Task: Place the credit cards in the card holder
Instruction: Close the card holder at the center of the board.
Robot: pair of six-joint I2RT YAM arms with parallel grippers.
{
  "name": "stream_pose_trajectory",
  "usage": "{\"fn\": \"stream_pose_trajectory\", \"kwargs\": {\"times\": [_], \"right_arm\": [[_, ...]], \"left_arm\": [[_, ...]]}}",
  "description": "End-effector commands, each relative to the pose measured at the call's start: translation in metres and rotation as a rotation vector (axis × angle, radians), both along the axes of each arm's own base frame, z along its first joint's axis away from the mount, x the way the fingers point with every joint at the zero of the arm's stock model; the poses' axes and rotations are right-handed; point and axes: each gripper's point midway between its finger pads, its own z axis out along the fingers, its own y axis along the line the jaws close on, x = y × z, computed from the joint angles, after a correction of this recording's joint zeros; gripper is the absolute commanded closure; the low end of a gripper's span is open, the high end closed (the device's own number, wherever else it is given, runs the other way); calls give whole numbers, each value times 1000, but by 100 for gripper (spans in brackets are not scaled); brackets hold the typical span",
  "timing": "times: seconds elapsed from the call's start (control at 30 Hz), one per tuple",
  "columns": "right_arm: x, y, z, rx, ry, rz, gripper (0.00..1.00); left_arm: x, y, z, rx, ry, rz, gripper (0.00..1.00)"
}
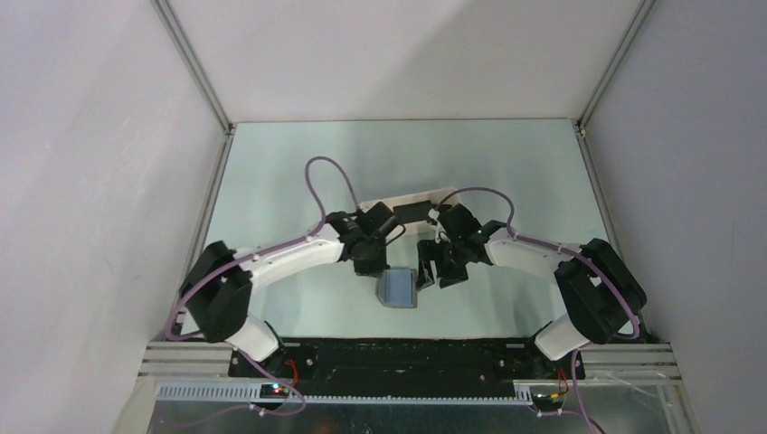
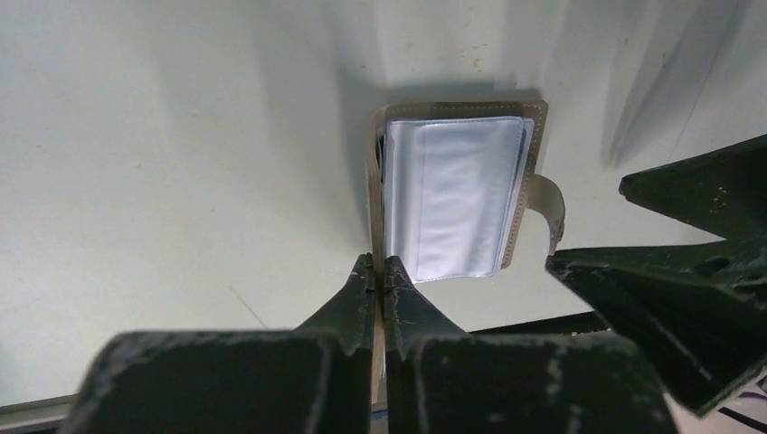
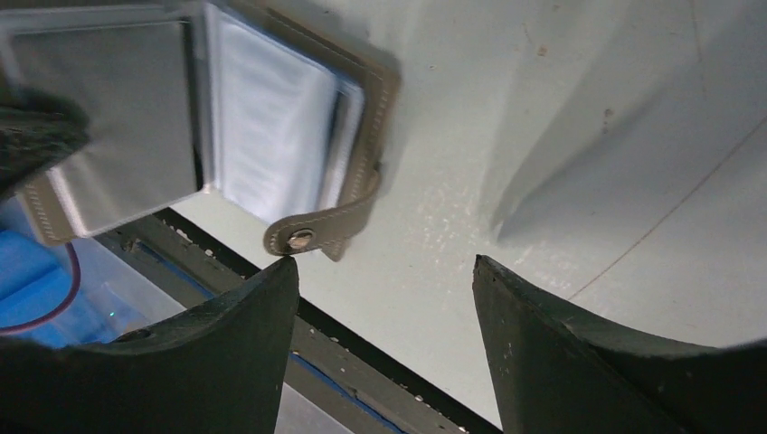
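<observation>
The grey-brown card holder [image 1: 396,287] lies open on the table near the front edge, its silvery-blue sleeves up. My left gripper [image 2: 380,267] is shut on the edge of its left cover, which stands upright. The sleeves [image 2: 452,190] and the strap tab [image 2: 547,203] show beyond it. My right gripper [image 3: 384,271] is open and empty just right of the holder [image 3: 271,136], its left fingertip close under the strap's snap [image 3: 303,237]. A dark flat shape [image 1: 412,215] on the white tray may be the credit cards; I cannot tell.
The long white tray [image 1: 432,195] lies behind both grippers, mostly hidden by the arms. The black front rail of the table [image 3: 380,353] runs just below the holder. The right gripper's fingers [image 2: 669,298] show in the left wrist view.
</observation>
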Motion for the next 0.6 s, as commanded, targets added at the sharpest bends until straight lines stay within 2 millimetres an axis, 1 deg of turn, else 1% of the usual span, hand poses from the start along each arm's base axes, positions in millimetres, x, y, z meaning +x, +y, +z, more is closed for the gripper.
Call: {"fn": "stream_pose_trajectory", "kwargs": {"times": [0.0, 0.03, 0.07, 0.1, 0.13, 0.17, 0.23, 0.3, 0.37, 0.4, 0.43, 0.47, 0.5, 0.53, 0.57], "right_arm": [[9, 20, 16, 85, -15, 6, 27], [9, 19, 15, 85, -9, 5, 27], [8, 20, 15, 88, -4, 5, 27], [9, 20, 15, 90, -1, 0, 28], [8, 20, 15, 91, 4, -2, 30], [9, 20, 15, 94, 8, -4, 33], [9, 21, 15, 105, 18, -6, 36], [8, 22, 15, 103, 16, -6, 37], [11, 16, 10, 47, -15, -25, 38], [8, 14, 8, 25, -16, -24, 39], [11, 9, 5, -8, -34, -37, 44], [8, 6, 3, -33, -33, -38, 47], [10, 3, 0, -57, -43, -46, 53], [7, 1, -1, -71, -39, -45, 57], [6, -2, -2, -85, -37, -48, 64]], "left_arm": [[2, -12, -1, 68, -7, -38, 95], [3, -18, 2, 62, -9, -43, 93], [2, -21, -2, 68, 1, -45, 89], [3, -28, 2, 57, -5, -53, 88], [2, -30, -1, 63, 3, -56, 88], [3, -35, 2, 59, -2, -61, 89], [4, -36, 0, 71, -1, -59, 94], [4, -34, -2, 82, 3, -54, 97], [2, -32, -4, 91, 6, -53, 100], [2, -30, -5, 95, 8, -51, 100], [1, -30, -4, 94, 6, -52, 100], [1, -29, -4, 96, 7, -51, 100], [1, -28, -3, 96, 4, -51, 100], [0, -27, -4, 101, 5, -50, 100], [1, -27, -2, 99, 2, -49, 100]]}}
